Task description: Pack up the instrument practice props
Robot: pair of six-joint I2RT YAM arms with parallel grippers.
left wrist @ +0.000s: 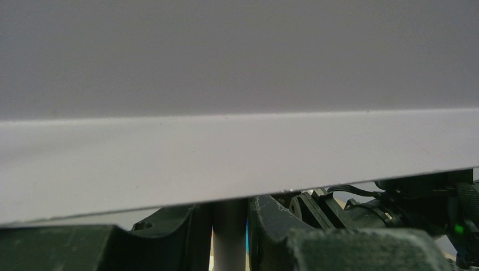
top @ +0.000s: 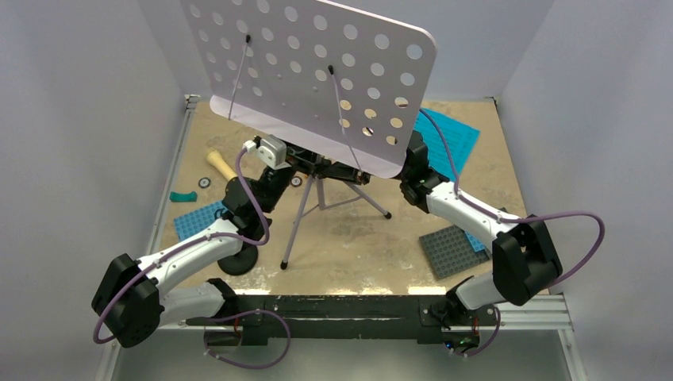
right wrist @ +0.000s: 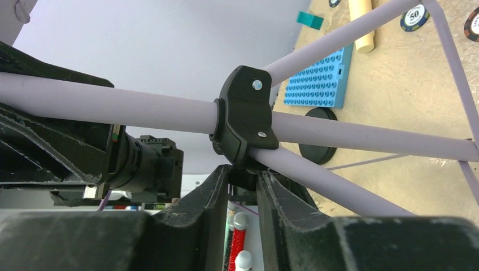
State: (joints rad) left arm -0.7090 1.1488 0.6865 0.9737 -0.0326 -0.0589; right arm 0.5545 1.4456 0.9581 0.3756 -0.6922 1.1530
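The lavender hole-punched music stand stands tilted on its silver tripod at the middle of the table. My left gripper is under the desk, shut on the stand's pole. My right gripper reaches in from the right, its jaws part open just below the black tripod hub. The teal mat lies at the back right. The cream rod lies at the left. The black round mic-stand base sits near my left arm.
A blue baseplate lies at the left and a grey one at the front right. A small teal brick and poker chips lie near the rod. White walls close in three sides.
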